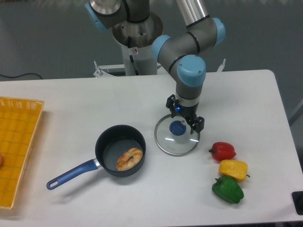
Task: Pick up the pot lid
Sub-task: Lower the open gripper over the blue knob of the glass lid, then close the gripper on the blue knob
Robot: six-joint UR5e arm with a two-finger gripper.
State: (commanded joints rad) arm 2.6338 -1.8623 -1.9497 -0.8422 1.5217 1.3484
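Observation:
A round glass pot lid (176,137) with a metal rim and a blue knob (177,127) lies flat on the white table, right of centre. My gripper (186,119) hangs straight down over the knob. Its black fingers straddle the knob on either side and look spread apart. The knob shows between them. I cannot tell whether the fingertips touch the lid.
A dark blue saucepan (120,150) with a blue handle (71,174) holds a pastry (129,159), left of the lid. Red (223,151), yellow (233,169) and green (228,189) peppers lie to the right. A yellow basket (16,142) sits at the left edge.

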